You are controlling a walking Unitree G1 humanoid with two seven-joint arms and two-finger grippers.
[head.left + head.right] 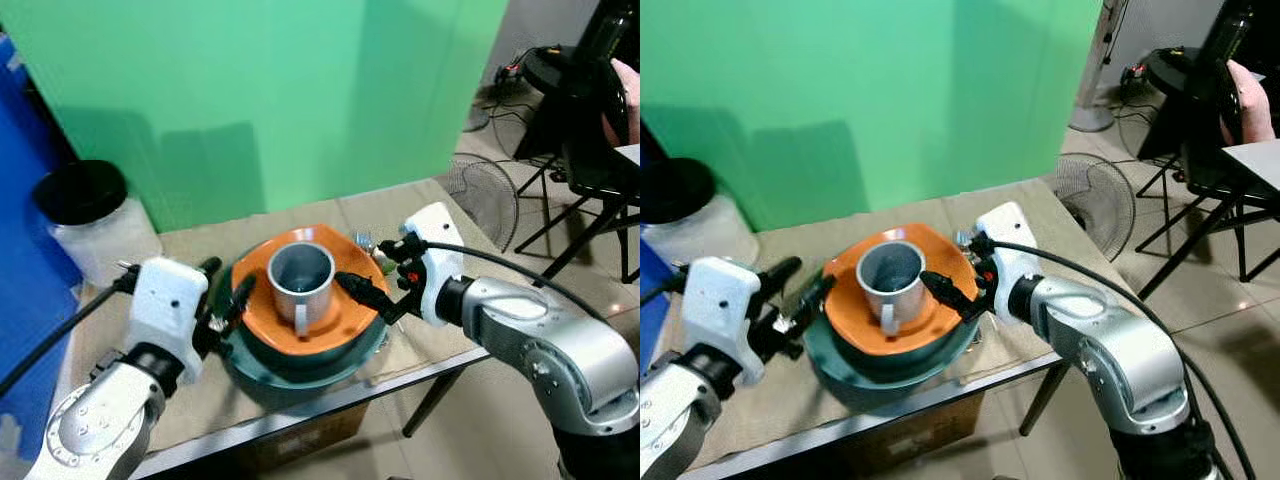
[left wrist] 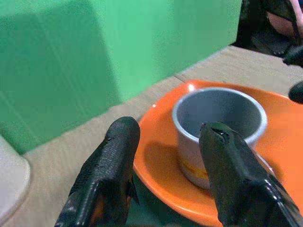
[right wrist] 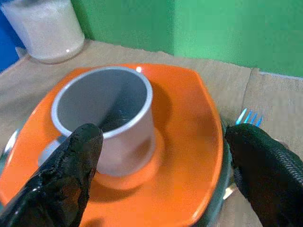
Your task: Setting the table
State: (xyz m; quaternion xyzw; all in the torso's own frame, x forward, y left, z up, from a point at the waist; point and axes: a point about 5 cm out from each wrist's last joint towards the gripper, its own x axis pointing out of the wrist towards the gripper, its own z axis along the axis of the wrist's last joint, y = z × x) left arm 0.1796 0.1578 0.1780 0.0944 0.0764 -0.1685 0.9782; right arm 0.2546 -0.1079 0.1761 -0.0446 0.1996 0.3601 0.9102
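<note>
Grey mug upright on orange plate, plate in dark green bowl at bench front edge. Left hand, right hand both apart, flanking stack. Risk: uneven lift tilts plate, mug slides off; fork beside bowl may catch right finger.

A grey metal mug stands upright in the middle of an orange plate, handle toward the robot. The plate rests on a dark green plate on the bench. A fork lies just beside the plates.
</note>
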